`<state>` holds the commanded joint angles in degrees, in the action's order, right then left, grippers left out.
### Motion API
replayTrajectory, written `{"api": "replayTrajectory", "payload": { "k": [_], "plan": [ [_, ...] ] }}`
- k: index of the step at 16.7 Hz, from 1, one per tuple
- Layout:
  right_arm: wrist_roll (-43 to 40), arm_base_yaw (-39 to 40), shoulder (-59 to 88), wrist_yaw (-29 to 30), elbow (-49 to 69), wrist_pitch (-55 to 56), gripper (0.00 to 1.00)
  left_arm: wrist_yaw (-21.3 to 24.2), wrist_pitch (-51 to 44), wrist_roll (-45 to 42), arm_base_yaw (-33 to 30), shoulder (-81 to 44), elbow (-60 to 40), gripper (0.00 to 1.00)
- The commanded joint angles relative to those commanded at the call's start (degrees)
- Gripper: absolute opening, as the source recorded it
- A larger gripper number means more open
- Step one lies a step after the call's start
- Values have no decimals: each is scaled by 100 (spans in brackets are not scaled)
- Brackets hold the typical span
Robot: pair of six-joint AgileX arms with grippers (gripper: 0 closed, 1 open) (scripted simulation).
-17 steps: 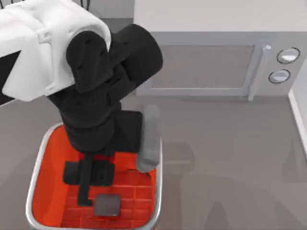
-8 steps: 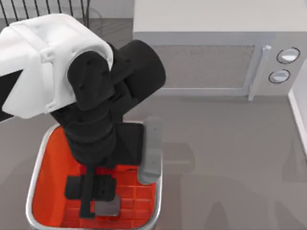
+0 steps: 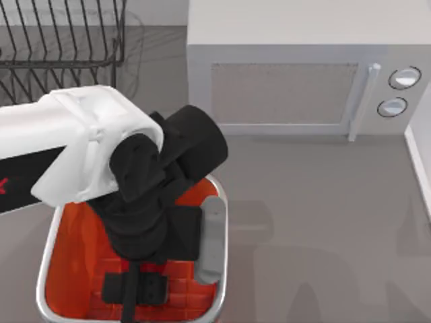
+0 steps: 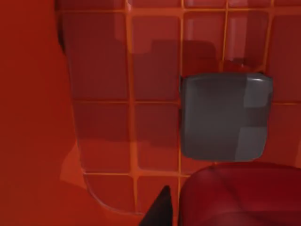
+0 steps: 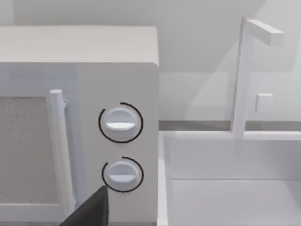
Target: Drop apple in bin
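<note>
The bin (image 3: 43, 268), bright orange-red inside with a silver rim, stands at the table's front left. My left arm reaches down into it, and my left gripper (image 3: 132, 296) hangs low over the gridded floor near the bin's front wall. In the left wrist view the deep red apple (image 4: 240, 195) sits close up beside a black fingertip (image 4: 160, 212), held in the gripper just above the grey square (image 4: 225, 117) on the bin's floor (image 4: 103, 127). A dark part of my right gripper (image 5: 89, 209) shows in the right wrist view, facing the microwave.
A white microwave (image 3: 296, 87) with two dials stands at the back, its side seen again (image 5: 117, 141). A black wire rack (image 3: 60, 40) sits at the back left. A white sink basin (image 5: 230, 188) with a faucet (image 5: 242, 70) lies to the right.
My left arm has moved toward the table's front and sunk deeper into the bin, uncovering the wire rack. The gripper now hides the grey square in the top view.
</note>
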<state>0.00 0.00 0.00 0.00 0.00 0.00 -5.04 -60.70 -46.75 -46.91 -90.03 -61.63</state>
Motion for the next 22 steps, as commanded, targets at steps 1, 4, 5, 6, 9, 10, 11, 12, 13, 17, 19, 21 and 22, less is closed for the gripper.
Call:
{"api": "replayTrajectory", "payload": {
  "k": [1, 4, 5, 6, 9, 10, 11, 12, 13, 17, 19, 21, 22],
  "plan": [
    [0, 0, 0, 0, 0, 0, 100, 0, 0, 0, 0, 0, 0, 0],
    [0, 0, 0, 0, 0, 0, 100, 0, 0, 0, 0, 0, 0, 8],
    [0, 0, 0, 0, 0, 0, 100, 0, 0, 0, 0, 0, 0, 15],
    [0, 0, 0, 0, 0, 0, 100, 0, 0, 0, 0, 0, 0, 23],
    [0, 0, 0, 0, 0, 0, 100, 0, 0, 0, 0, 0, 0, 45],
    [0, 0, 0, 0, 0, 0, 100, 0, 0, 0, 0, 0, 0, 53],
    [0, 0, 0, 0, 0, 0, 100, 0, 0, 0, 0, 0, 0, 60],
    [0, 0, 0, 0, 0, 0, 100, 0, 0, 0, 0, 0, 0, 68],
    [0, 0, 0, 0, 0, 0, 100, 0, 0, 0, 0, 0, 0, 75],
    [0, 0, 0, 0, 0, 0, 100, 0, 0, 0, 0, 0, 0, 100],
    [0, 0, 0, 0, 0, 0, 100, 0, 0, 0, 0, 0, 0, 100],
    [0, 0, 0, 0, 0, 0, 100, 0, 0, 0, 0, 0, 0, 100],
    [0, 0, 0, 0, 0, 0, 100, 0, 0, 0, 0, 0, 0, 100]
  ]
}}
